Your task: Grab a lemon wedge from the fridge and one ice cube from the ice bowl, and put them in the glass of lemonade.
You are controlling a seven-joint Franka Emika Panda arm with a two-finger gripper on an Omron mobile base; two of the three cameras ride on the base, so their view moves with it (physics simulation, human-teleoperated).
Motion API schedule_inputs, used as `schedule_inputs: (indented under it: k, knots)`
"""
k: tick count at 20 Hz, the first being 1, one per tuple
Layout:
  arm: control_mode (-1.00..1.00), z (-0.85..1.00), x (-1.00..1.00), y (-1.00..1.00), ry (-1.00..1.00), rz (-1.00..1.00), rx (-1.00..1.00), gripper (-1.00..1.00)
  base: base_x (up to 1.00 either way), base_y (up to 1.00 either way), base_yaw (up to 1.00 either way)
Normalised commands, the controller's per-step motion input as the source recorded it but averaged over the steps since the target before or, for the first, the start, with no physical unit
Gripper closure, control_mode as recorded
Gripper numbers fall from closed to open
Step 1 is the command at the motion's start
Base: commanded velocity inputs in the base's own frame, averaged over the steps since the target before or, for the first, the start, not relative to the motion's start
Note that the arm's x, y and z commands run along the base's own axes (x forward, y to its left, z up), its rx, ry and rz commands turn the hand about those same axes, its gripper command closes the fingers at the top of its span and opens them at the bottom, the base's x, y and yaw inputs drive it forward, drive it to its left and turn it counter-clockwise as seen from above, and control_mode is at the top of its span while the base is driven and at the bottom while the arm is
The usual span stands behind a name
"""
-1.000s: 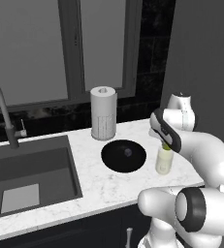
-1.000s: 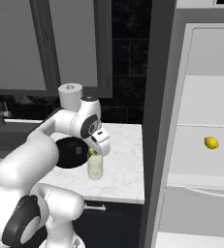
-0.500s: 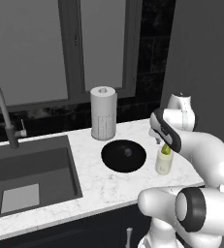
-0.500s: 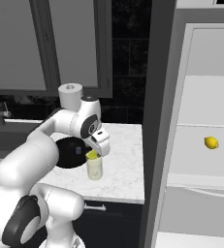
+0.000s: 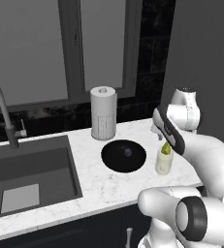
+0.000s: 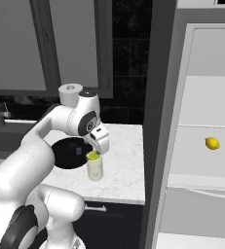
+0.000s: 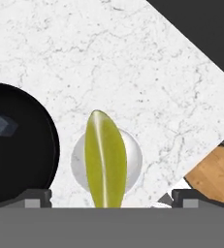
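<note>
Two fingertips stand far apart at the bottom of the hand view now, so the hand is spread wide, with the lemon wedge free between them. A second ago that wedge was tucked higher, up by the hand; now its lower end sits in the mouth of the glass of lemonade, the pointed top poking above the rim and leaning toward the hand that hangs just above it. From the right base view the wedge shows as a yellow-green cap on the glass of lemonade, right under the hand. The arm itself looks much where it was.

Just beside the glass, toward the sink, lies the ice bowl, flat on the marble bench, with the ice cube near its middle. Seen along the hand, that ice cube rests inside the ice bowl, well apart from the wedge. Behind the bowl a paper towel roll stands upright against the dark wall. Off to the right, the fridge is open, and a whole lemon sits alone on a white shelf inside.
</note>
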Motion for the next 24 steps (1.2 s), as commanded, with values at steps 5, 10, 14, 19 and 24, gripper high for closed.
schedule_inputs:
  k: [5,10,14,19,24]
  knots:
    - [-1.00,0.35,-0.25,0.00,-0.15,0.00,0.00,-1.00,0.00,0.00,0.00]
    - [-1.00,0.25,-0.16,0.00,-0.11,0.00,0.00,-1.00,0.00,0.00,0.00]
    - [-1.00,0.19,-0.11,0.00,-0.10,0.00,0.00,-1.00,0.00,0.00,0.00]
    - [-1.00,0.15,-0.11,0.00,-0.10,0.00,0.00,-1.00,0.00,0.00,0.00]
    - [-1.00,0.18,-0.26,0.00,-0.10,0.00,0.00,-1.00,0.00,0.00,0.00]
